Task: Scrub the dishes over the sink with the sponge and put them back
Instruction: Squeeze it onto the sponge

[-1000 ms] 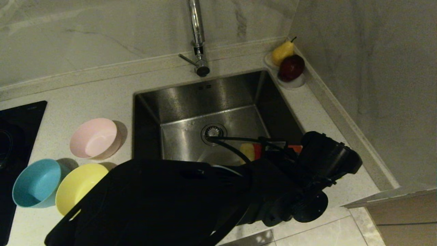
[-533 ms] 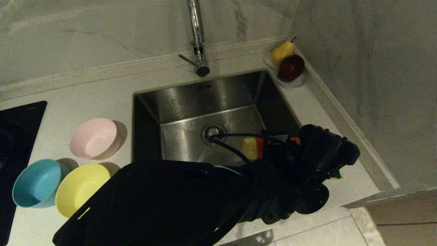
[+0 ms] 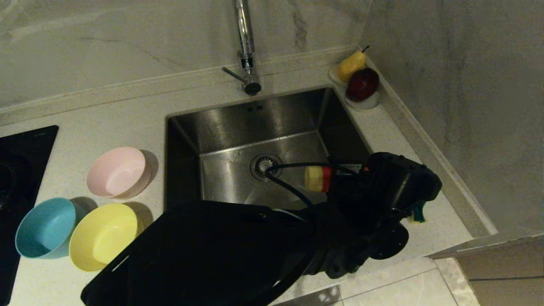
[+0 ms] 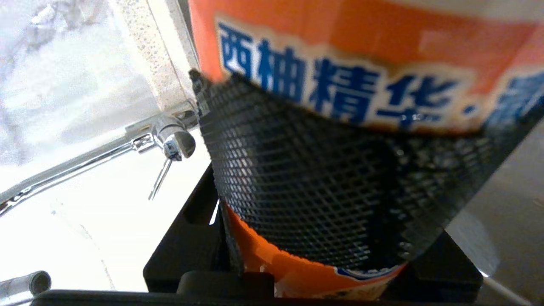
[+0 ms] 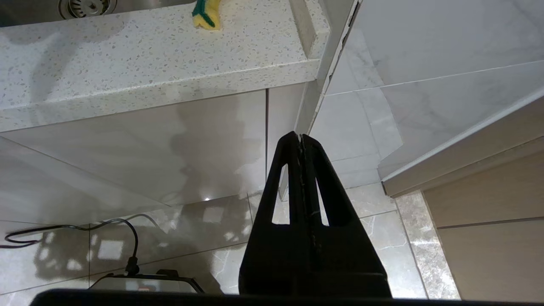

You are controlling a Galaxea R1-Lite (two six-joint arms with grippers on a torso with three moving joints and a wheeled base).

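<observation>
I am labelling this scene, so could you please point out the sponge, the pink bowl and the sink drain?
sponge (image 5: 207,14): right wrist view, on its yellow foam.
pink bowl (image 3: 117,172): head view, on its inner floor.
sink drain (image 3: 264,163): head view, on the strainer's middle.

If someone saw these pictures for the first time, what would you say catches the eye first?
The left gripper, over the near right corner of the steel sink, grips an orange bottle with blue Chinese lettering and a yellow cap. Three bowls sit on the counter left of the sink: pink bowl, blue bowl, yellow bowl. The sponge lies untouched at the sink's right.
</observation>
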